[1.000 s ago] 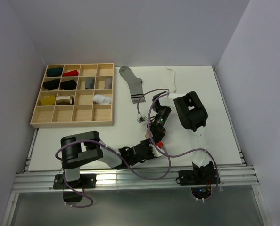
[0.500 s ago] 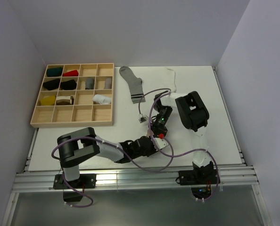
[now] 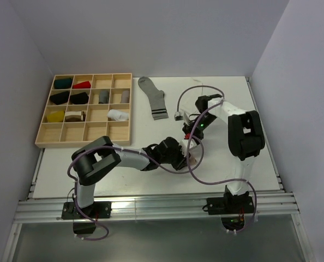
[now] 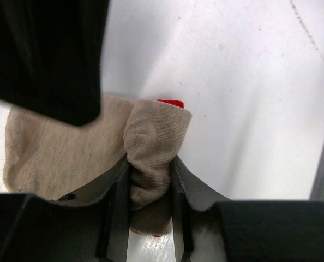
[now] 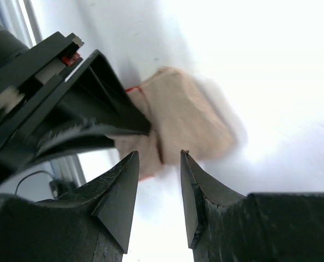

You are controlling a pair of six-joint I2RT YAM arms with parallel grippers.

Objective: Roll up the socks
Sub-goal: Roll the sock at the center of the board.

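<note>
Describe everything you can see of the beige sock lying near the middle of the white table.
The beige ribbed-knit fabric sock looks soft and is bunched into a loose, folded bundle, with a little red showing at its edge. It rests on the white table, near the middle. The left end effector pinches one raised fold between its two dark fingers. The right end effector stands open just beside the bundle; whether it touches the sock cannot be told.

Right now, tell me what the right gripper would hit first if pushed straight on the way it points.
Most likely the bunched beige fabric sock with a red edge, just beyond the open right gripper. The left gripper pinching that sock sits close beside the line, so depth is unclear.
</note>
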